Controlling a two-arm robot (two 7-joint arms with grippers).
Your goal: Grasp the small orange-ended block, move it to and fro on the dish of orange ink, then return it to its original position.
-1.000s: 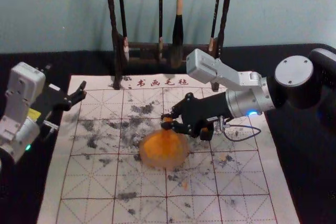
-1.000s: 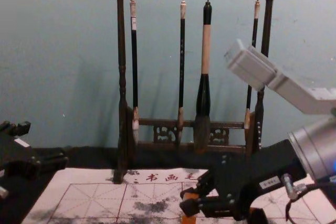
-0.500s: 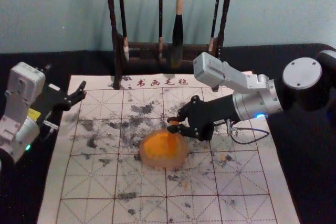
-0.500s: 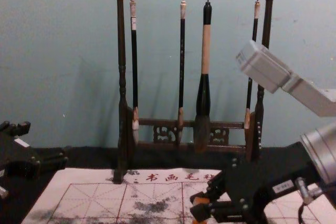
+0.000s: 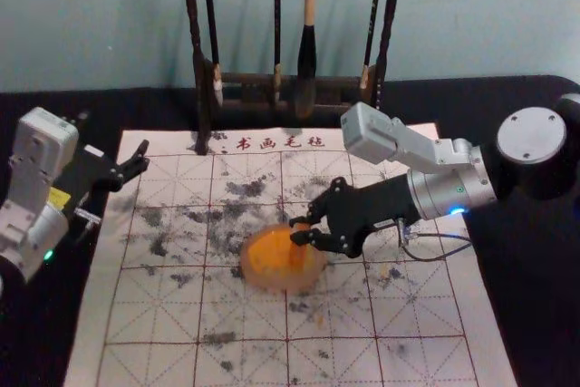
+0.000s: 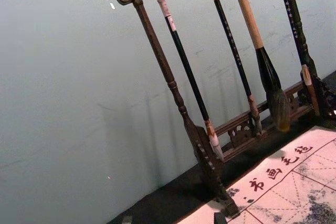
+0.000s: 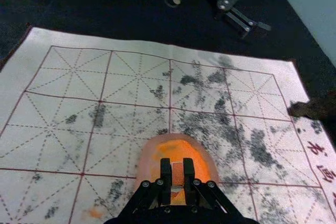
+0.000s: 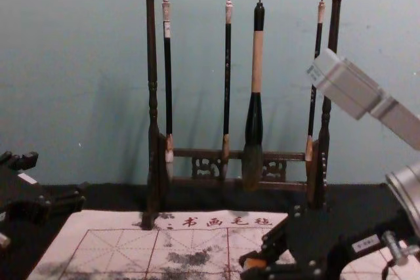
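Note:
Over the right part of the orange ink dish [image 5: 263,269], my right gripper [image 5: 301,232] is shut on the orange block [image 5: 297,255], whose lower end is at the ink. In the right wrist view the same gripper [image 7: 178,174] pinches the block [image 7: 177,171] above the dish [image 7: 145,167]. The chest view has the block [image 8: 254,263] between the fingertips at the bottom. Parked at the left, my left gripper [image 5: 141,163] stands open above the mat's upper left corner.
A dark wooden rack [image 5: 201,88] with several hanging brushes stands behind the mat. The ink-stained, gridded felt mat [image 5: 154,314] lies on a black table cover [image 5: 45,333]. The largest brush [image 8: 253,122] hangs with its tip low, right of the rack's middle.
My right gripper has moved right and toward the robot with the block, from the dish's far edge to its right part. The left arm and the dish have stayed put.

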